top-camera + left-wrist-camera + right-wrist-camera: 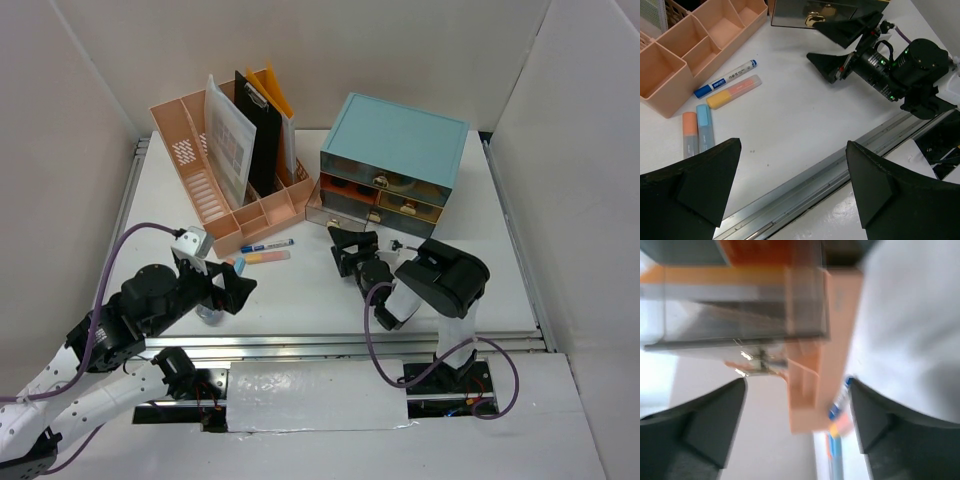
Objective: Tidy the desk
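Desk (310, 285) lies under both grippers and spreads out ahead of them. I judge it rigid, heavy, fixed and smooth-slick, so there is nothing to grab. I'd take the loose things lying on it instead, mid-barrel. Its long axis runs side to side, across both arms' reach. Blue marker (725, 79) and yellow-orange highlighter (735, 91) lie ahead of the left gripper (792, 200), jaws wide and empty. Right gripper (815, 42) is spread apart, empty too, just short of the teal drawer cabinet (395, 160).
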